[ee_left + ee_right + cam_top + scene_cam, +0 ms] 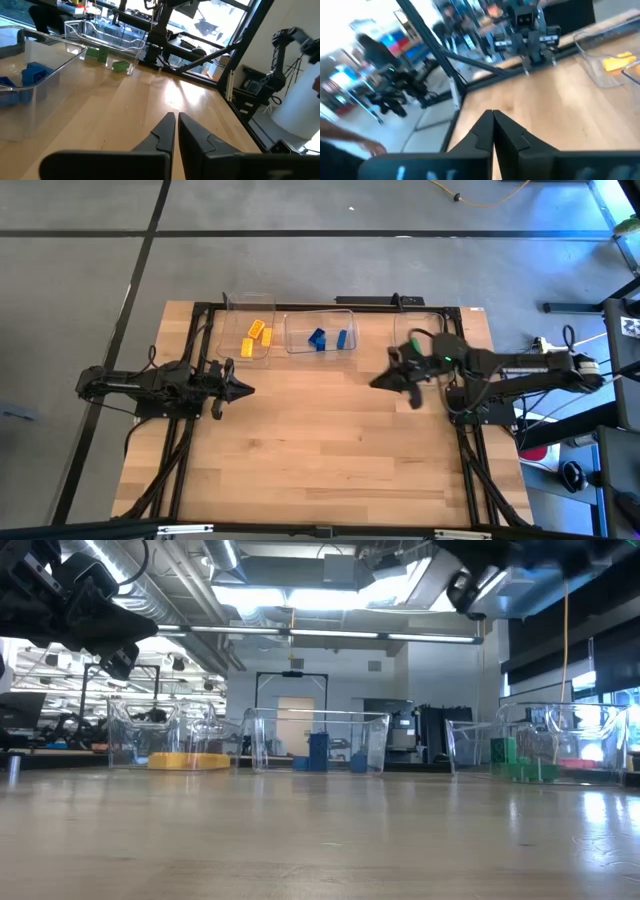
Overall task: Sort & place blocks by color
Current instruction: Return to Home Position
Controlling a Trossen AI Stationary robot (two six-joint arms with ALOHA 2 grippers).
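Hovering above the left side of the table (320, 460), the left gripper (243, 390) points toward the centre, its fingers pinched together on nothing. Beyond it along the far edge, the yellow blocks (256, 338) lie in the left bin (226, 330). The blue blocks (328, 339) lie in the middle bin (300, 328), and the green blocks (120, 65) in the right bin (400, 325). Just in front of that bin, the right gripper (378, 383) hangs clenched and empty, facing the left one, well apart.
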